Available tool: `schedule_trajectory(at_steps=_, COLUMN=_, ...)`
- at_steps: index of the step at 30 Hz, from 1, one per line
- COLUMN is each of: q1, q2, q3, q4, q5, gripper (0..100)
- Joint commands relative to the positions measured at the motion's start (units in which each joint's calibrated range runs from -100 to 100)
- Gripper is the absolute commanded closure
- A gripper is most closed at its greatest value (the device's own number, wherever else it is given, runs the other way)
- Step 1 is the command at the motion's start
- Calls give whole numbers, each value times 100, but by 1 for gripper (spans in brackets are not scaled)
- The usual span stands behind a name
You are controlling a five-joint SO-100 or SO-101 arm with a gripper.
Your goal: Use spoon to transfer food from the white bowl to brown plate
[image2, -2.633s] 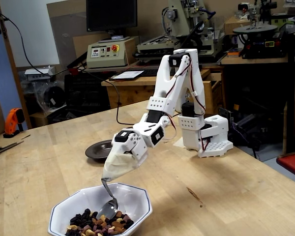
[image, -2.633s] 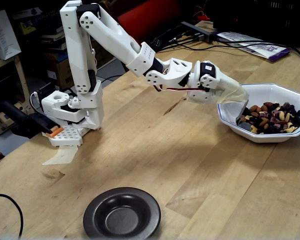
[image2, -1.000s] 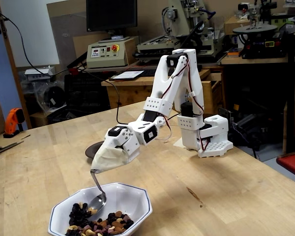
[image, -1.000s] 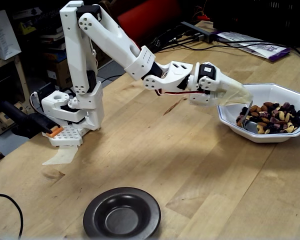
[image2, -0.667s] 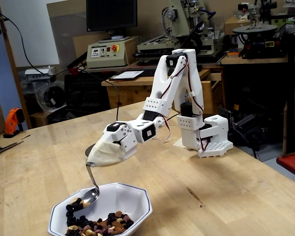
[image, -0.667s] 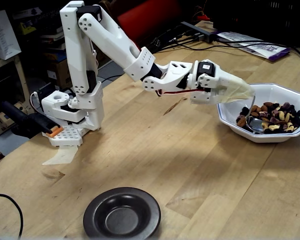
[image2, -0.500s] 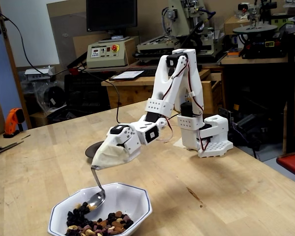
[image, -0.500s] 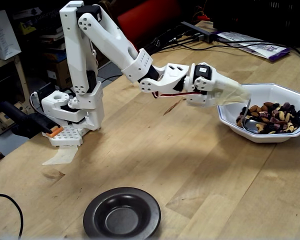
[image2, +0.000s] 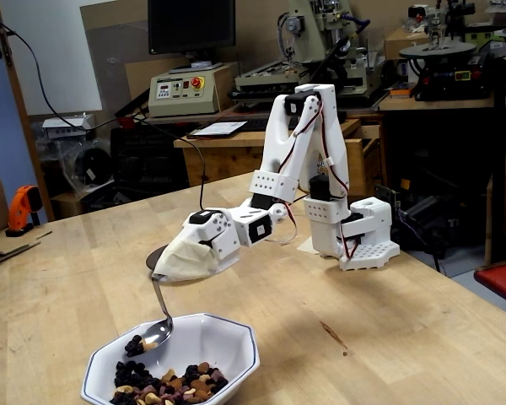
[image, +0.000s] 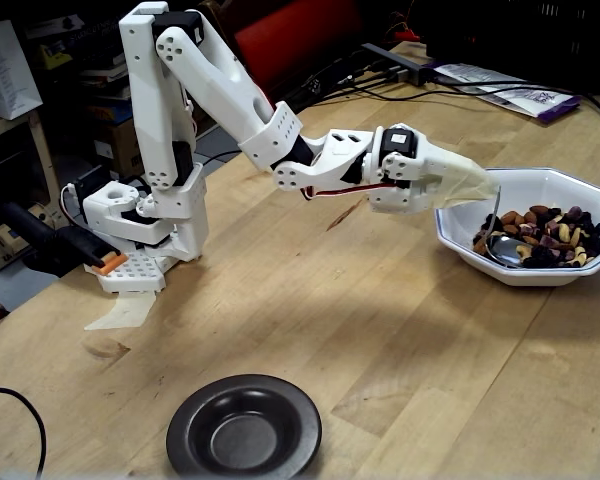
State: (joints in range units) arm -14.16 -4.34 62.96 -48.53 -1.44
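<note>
Tape-wrapped gripper (image2: pixel 170 268) clamping the spoon (image2: pixel 158 325), its scoop (holding food (image2: pixel 136 344)) over the white bowl (image2: pixel 228 342), brown plate (image: pixel 244 430) at seven o'clock.

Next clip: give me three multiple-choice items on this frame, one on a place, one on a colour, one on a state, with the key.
1. Where is the spoon's scoop?
A. over the plate
B. over the bowl
C. flat on the table

2. What colour is the line round the bowl's rim?
A. red
B. green
C. dark blue

3. What does the plate hold?
A. nothing
B. a heap of nuts
C. the spoon

Key:
1 B, the scoop is held above the food in both fixed views.
2 C, a thin dark blue line runs along the edge.
3 A, its sunken centre is bare.
</note>
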Motion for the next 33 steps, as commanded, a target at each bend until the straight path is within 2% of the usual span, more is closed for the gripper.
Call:
schedule_trajectory(at_steps=1, q1=68, q2=-187, q3=-40, q4=-135, q5=0, gripper=96)
schedule_trajectory(at_steps=33, q1=90, q2=-212, q3=-110, q4=-135, q5=34, gripper=96)
